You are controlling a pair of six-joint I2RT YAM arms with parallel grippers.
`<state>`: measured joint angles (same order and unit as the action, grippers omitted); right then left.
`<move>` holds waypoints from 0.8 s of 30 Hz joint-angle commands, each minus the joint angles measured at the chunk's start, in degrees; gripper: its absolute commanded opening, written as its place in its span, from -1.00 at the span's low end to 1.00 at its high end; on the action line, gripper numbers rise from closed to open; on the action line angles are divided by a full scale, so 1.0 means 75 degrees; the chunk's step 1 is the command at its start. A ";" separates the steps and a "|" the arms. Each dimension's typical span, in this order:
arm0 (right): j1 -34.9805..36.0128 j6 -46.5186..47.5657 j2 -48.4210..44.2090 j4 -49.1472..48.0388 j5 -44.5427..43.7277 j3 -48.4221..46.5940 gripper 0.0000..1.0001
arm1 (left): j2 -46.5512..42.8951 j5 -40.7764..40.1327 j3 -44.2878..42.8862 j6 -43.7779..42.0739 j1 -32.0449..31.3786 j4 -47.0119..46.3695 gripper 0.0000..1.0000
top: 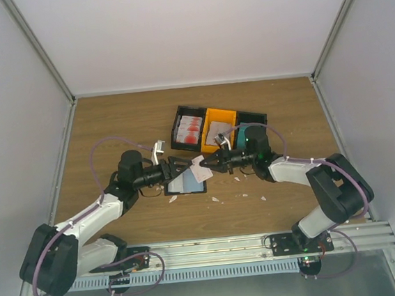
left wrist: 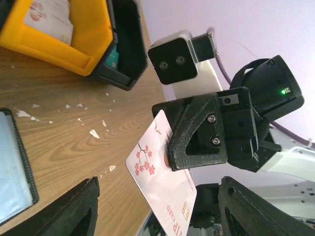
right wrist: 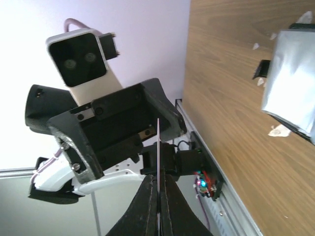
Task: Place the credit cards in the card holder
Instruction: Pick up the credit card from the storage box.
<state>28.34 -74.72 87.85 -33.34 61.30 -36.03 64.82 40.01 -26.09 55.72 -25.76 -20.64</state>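
Just above the card holder (top: 187, 185), a credit card (left wrist: 160, 184) hangs in the air between the two grippers.
The right gripper (top: 211, 162) is clamped on the white, blossom-printed card. The left gripper (top: 183, 166) faces it, jaws spread wide to either side of the card. The holder lies open on the table (top: 111, 128), bluish inside. Just beyond the holder stand three trays (top: 220, 111) with more cards.

We see a white card (left wrist: 160, 182) with pink-red blossoms and a gold chip in the black right tool (top: 208, 162). Beside the black left tool (top: 187, 168), the card holder (top: 186, 185) is black outside and pale blue inside. Behind both tools, an orange tray (top: 211, 112) sits between two black trays (top: 179, 112). The worktop (top: 111, 128) is streaky brown wood with white scraps (top: 215, 199).
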 commanded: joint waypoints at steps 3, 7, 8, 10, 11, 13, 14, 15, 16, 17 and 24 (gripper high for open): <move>0.0132 -0.1369 -0.0088 -0.1853 0.0175 0.0198 -0.99 | 0.0217 0.0812 0.0001 0.0835 -0.0051 -0.1052 0.19; 0.0171 -0.1578 0.0058 -0.2116 0.0106 0.0149 -0.99 | 0.0352 0.1004 0.0151 0.1349 -0.0172 -0.1712 -0.05; 0.0171 -0.1586 0.0095 -0.2117 0.0081 0.0116 -0.99 | 0.0383 0.1061 0.0187 0.1465 -0.0199 -0.1923 -0.11; 0.0171 -0.1580 0.0173 -0.2117 -0.0003 0.0063 -0.99 | 0.0412 0.1068 0.0241 0.1645 -0.0286 -0.2176 -0.23; 0.0180 -0.1578 0.0215 -0.2124 -0.0043 0.0050 -0.99 | 0.0416 0.1054 0.0260 0.1666 -0.0326 -0.2236 -0.30; 0.0188 -0.1612 0.0310 -0.2216 -0.0094 0.0052 -0.99 | 0.0424 0.1024 0.0258 0.1673 -0.0378 -0.2293 -0.41; 0.0194 -0.1674 0.0361 -0.2339 -0.0081 0.0063 -0.99 | 0.0433 0.1009 0.0256 0.1659 -0.0385 -0.2308 -0.47; 0.0210 -0.1769 0.0386 -0.2499 -0.0069 0.0088 -0.99 | 0.0455 0.0982 0.0266 0.1650 -0.0386 -0.2310 -0.55; 0.0207 -0.1843 0.0428 -0.2633 -0.0053 0.0103 -0.99 | 0.0477 0.0957 0.0273 0.1630 -0.0386 -0.2311 -0.63; 0.0206 -0.1870 0.0430 -0.2693 -0.0042 0.0105 -0.99 | 0.0497 0.0913 0.0287 0.1598 -0.0403 -0.2316 -0.72; 0.0136 0.0146 0.0122 -0.0492 -0.0480 -0.0118 -0.36 | 0.0535 0.0360 0.0241 0.0400 -0.0374 -0.1265 -1.00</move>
<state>29.30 -84.64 90.08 -48.38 60.97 -35.38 68.69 45.87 -24.40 66.57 -28.32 -33.87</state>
